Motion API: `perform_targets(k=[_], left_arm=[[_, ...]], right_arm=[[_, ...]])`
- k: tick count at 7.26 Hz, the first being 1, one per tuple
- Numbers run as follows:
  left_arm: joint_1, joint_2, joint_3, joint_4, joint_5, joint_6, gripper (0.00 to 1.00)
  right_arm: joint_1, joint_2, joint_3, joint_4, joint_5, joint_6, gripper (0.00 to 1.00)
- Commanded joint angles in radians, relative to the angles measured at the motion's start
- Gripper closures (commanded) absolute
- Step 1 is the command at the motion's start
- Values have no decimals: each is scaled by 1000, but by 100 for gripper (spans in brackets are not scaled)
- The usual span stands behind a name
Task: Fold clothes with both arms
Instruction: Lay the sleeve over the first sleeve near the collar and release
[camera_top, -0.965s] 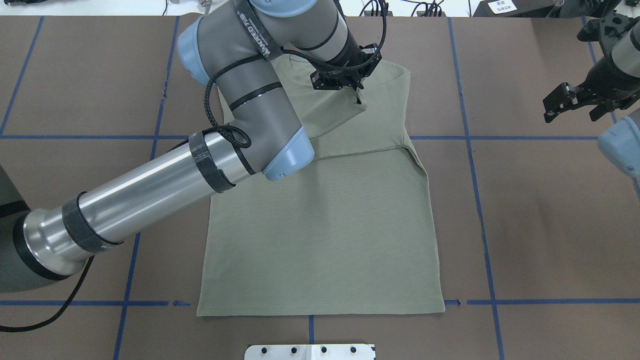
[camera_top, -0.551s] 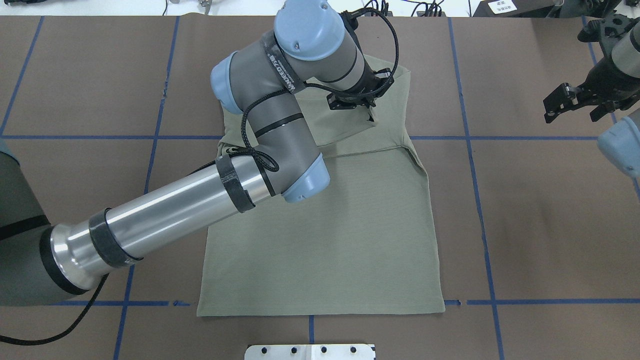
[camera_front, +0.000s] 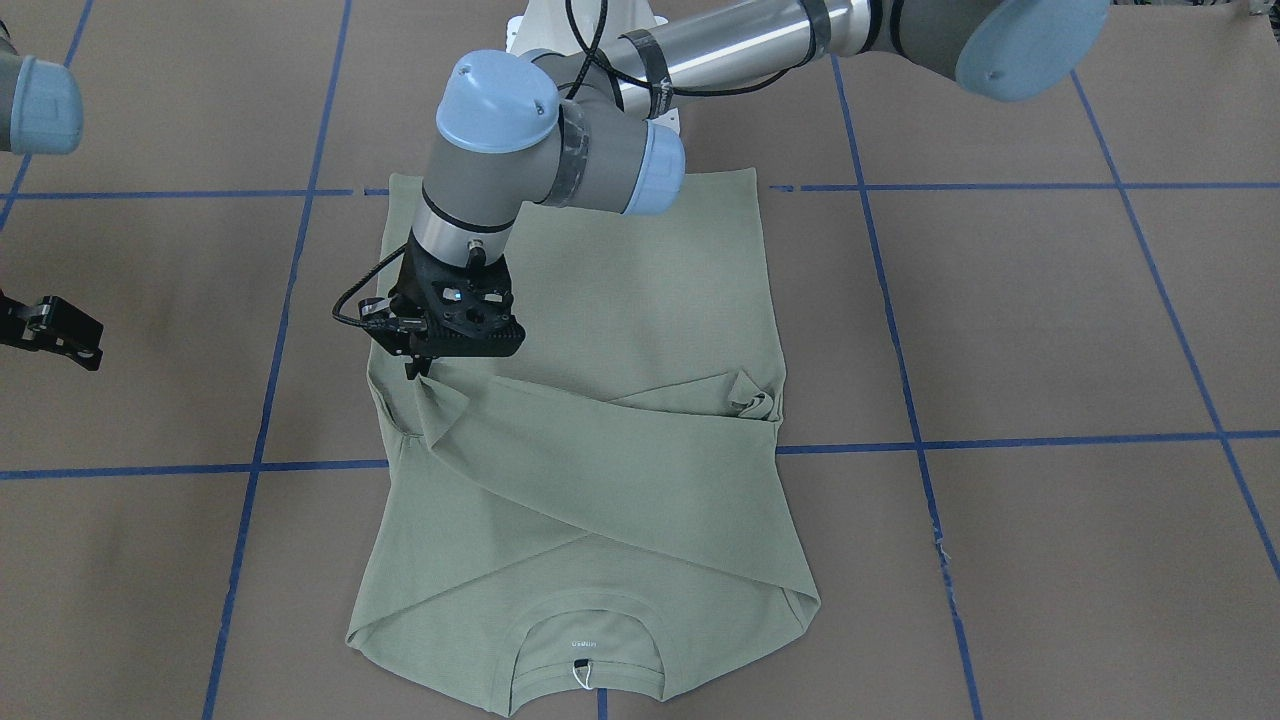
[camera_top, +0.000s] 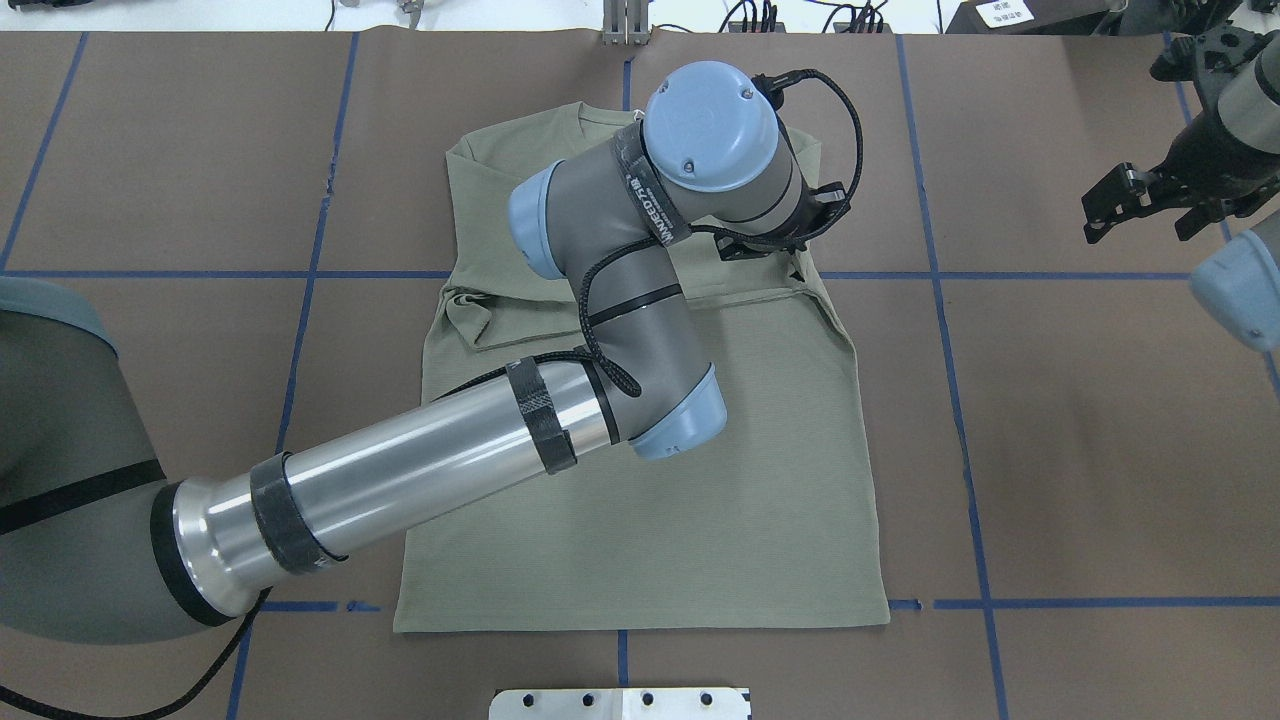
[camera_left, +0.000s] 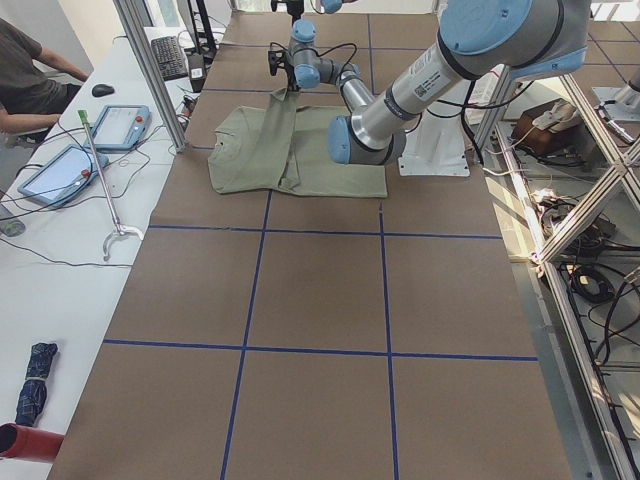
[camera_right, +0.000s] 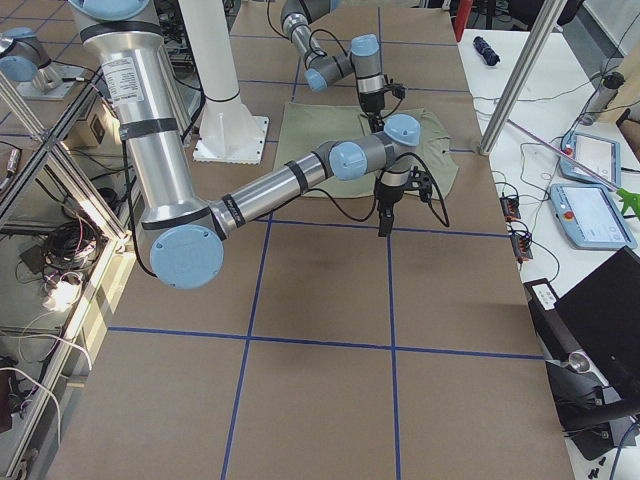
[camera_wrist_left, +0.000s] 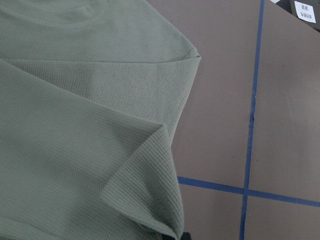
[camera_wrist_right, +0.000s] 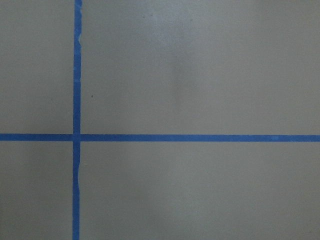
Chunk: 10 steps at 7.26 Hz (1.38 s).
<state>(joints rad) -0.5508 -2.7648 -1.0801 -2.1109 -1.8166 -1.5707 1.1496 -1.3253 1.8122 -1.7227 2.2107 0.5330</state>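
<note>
The sage-green shirt (camera_top: 650, 520) lies flat on the brown table, its neck on the far side from the robot, with a white neck label (camera_front: 580, 645). My left gripper (camera_top: 795, 268) is shut on a sleeve cuff (camera_wrist_left: 145, 190) and holds it just above the shirt's right edge (camera_front: 415, 368). That sleeve (camera_front: 600, 470) runs diagonally across the chest. The other sleeve's cuff (camera_front: 755, 400) lies folded in on the shirt. My right gripper (camera_top: 1140, 210) is open and empty, hovering over bare table well to the right of the shirt.
Blue tape lines (camera_top: 960, 400) grid the brown table cover. The white pedestal plate (camera_top: 620, 703) sits at the near edge. Along the far side stands an operators' desk with tablets (camera_left: 120, 125), a seated person (camera_left: 30, 70) and a metal pole (camera_left: 150, 70).
My left gripper has carried the sleeve cuff to the right and slightly toward the robot, drawing the sleeve across the chest to the shirt's right edge. The right arm has barely moved.
</note>
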Motion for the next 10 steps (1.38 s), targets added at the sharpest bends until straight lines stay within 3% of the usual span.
perform_targets(k=[1,3,5,8,10], left_arm=[[21,-4,-4,-149,10,-43,0],[25,40,-20,-190,10,-34,0],[-6,184,-159,-149,0,47,0],[-37,455,-549,150,-1,272,0],[-41,644,-723,163,-1,371,0]], right_arm=[[-5,6,-5,0,1,-1,0],[-7,6,-1,0,1,1,0],[-7,6,18,0,4,5,0],[-126,-9,142,2,-6,218,0],[-279,-62,259,5,-75,388,0]])
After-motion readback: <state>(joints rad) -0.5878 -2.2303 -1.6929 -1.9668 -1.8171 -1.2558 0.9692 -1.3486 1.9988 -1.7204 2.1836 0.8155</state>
